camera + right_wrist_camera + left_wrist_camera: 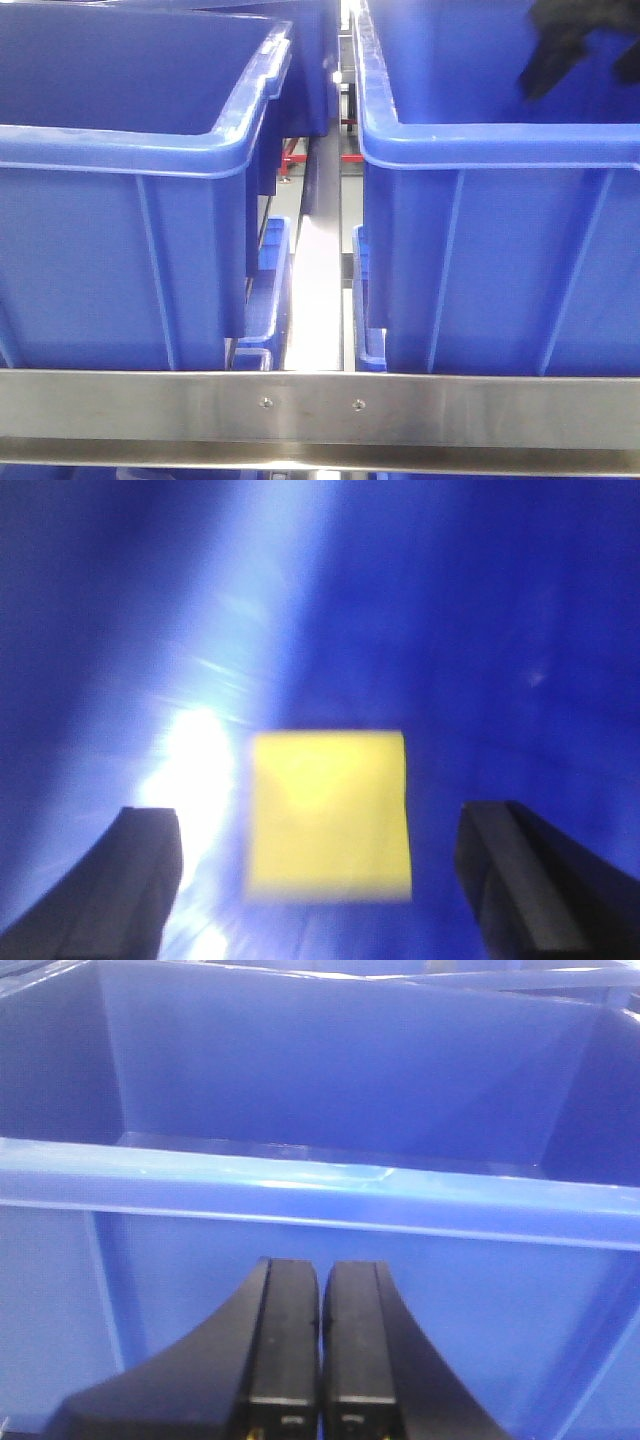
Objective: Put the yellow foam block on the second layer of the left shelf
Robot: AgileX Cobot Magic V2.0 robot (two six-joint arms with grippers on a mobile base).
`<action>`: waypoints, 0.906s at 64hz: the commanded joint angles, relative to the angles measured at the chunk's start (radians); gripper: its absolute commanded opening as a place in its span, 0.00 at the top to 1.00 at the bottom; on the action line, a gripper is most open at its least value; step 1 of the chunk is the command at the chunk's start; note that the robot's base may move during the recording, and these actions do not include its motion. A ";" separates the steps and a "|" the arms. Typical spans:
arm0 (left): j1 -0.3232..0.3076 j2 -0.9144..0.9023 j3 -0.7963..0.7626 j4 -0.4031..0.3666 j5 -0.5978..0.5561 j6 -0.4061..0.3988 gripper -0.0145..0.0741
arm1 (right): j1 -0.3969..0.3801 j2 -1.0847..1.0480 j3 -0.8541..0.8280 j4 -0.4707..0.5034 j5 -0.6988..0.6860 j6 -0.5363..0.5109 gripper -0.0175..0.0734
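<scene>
The yellow foam block [328, 813] lies on the blue floor of a bin, seen only in the right wrist view. My right gripper [320, 825] is open, its two black fingers standing wide on either side of the block without touching it. In the front view a black part of the right arm [575, 45] reaches into the right blue bin [500, 250]; the block is hidden there. My left gripper [320, 1280] is shut and empty, its fingers pressed together in front of the outer wall of a blue bin [320, 1180].
Two large blue bins stand side by side on a shelf, the left bin [130, 230] and the right one, with a narrow gap [320, 270] between them. A steel shelf rail [320, 410] runs across the front below them.
</scene>
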 commanded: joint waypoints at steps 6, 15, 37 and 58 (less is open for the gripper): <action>0.002 -0.015 0.028 -0.007 -0.086 -0.004 0.68 | -0.008 -0.249 0.126 0.005 -0.114 -0.006 0.42; 0.002 -0.015 0.028 -0.007 -0.086 -0.004 0.68 | -0.008 -0.436 0.242 0.005 -0.129 -0.006 0.67; 0.002 -0.015 0.028 -0.007 -0.086 -0.004 0.68 | -0.007 -0.805 0.401 0.005 -0.151 -0.006 0.75; 0.002 -0.015 0.028 -0.007 -0.086 -0.004 0.68 | -0.007 -0.959 0.500 0.005 -0.167 -0.006 0.75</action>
